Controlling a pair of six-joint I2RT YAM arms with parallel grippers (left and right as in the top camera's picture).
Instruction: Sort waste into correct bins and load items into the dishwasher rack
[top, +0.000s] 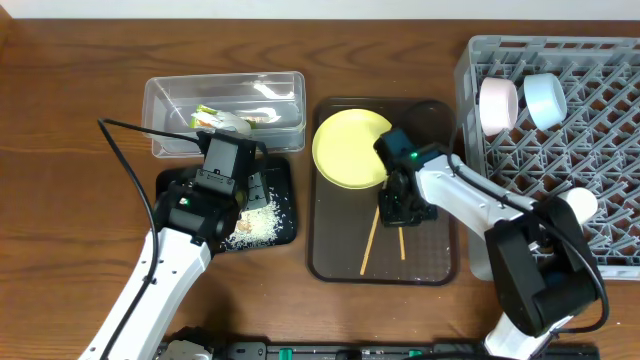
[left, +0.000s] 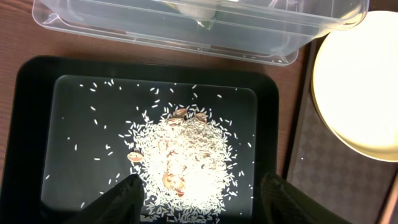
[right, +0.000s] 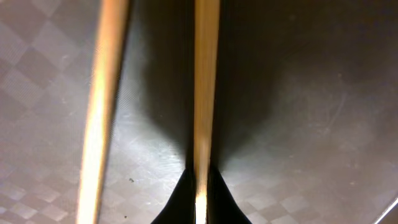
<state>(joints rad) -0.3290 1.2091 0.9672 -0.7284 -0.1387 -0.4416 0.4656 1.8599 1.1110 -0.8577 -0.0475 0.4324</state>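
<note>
The round yellow plate (top: 348, 148) lay flat at the far end of the large brown serving tray (top: 330, 262). It looked rigid and smooth, so its rim seemed the only place to take hold. The pair of thin wooden chopsticks (top: 371, 240) lay on the same tray, nearer the robot. They were probably very light, stiff and apt to roll or pivot, so a hold near mid-length would balance best. The right gripper (top: 405, 208) was down among them. In the wrist view its dark fingertips (right: 180, 200) pressed together on a single chopstick (right: 206, 93), while its twin (right: 106, 106) lay loose just beside it and could be knocked.

The large square grey plastic dishwasher rack (top: 600, 60) stood at the right, just beside the brown tray. It held the pinkish-white bowl (top: 498, 105) and the light blue bowl (top: 545, 100). A slim stick could slip through its lattice.

The clear rectangular plastic tub (top: 170, 100) at far left held the green-and-orange snack wrapper with crumpled white paper (top: 226, 121). Just off its near side was the shallow black rectangular tray (top: 286, 180), which held the white rice-like food scraps (left: 186, 155). The left gripper (left: 205, 202) hovered over them, fingers (left: 127, 199) wide apart and holding nothing. The plate's edge sat close beside the right arm's wrist.
</note>
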